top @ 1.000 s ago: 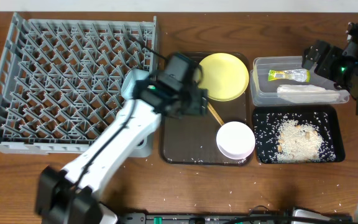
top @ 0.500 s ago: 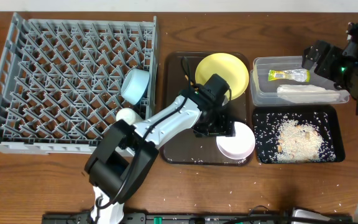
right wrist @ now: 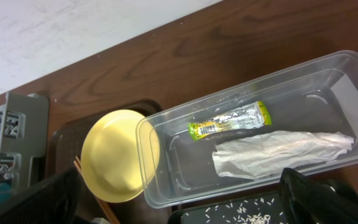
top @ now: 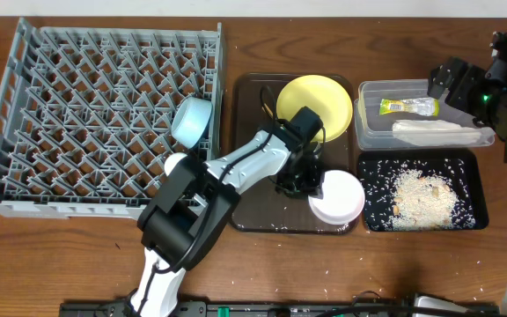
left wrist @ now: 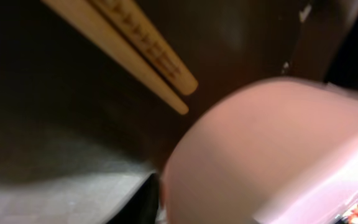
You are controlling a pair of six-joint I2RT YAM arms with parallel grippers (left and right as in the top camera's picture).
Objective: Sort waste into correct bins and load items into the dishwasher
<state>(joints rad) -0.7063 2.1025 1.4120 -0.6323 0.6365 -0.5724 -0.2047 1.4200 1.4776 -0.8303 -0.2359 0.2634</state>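
Left claw [top: 304, 183] sits against white bowl [top: 340, 197] rim.

Beside left gripper [top: 301, 182]: white bowl [left wrist: 272, 149], chopsticks [left wrist: 129, 46]

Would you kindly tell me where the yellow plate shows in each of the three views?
Overhead: the plate sits top centre, just left of the tub.
Left wrist: not in it.
Right wrist: the plate is lower left, against the left end of the tub.
Shared landmark: the clear tub, right of the plate in both.
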